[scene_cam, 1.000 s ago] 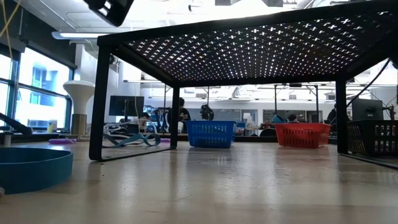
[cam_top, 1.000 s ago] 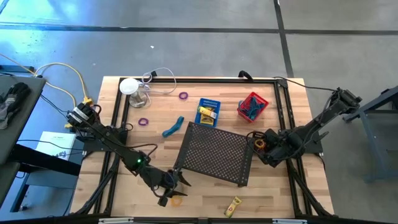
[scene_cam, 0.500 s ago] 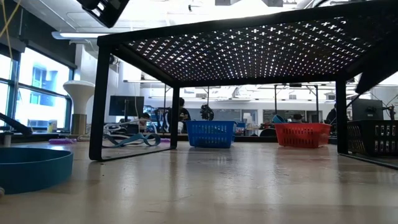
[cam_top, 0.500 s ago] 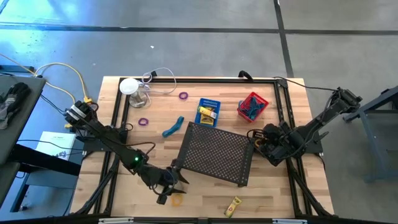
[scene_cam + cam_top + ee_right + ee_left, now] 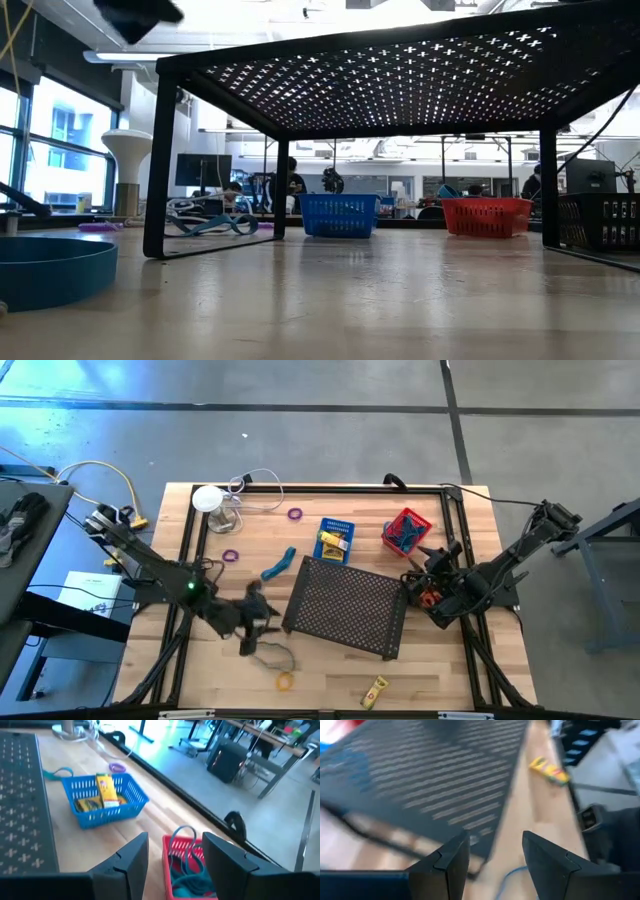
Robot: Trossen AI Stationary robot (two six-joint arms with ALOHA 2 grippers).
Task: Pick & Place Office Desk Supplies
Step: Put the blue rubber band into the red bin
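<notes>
I see left gripper (image 5: pixel 262 622) released, empty, beside large black mesh tray (image 5: pixel 345 605); orange ring (image 5: pixel 285 681), yellow packet (image 5: pixel 375 691) nearby. Right gripper (image 5: pixel 171 851) parted, empty, facing blue plastic basket (image 5: pixel 106 800), red basket (image 5: pixel 187 867).

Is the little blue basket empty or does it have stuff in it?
It has stuff in it. The blue basket holds yellow packets; one stands up above its rim in the right wrist view.
</notes>
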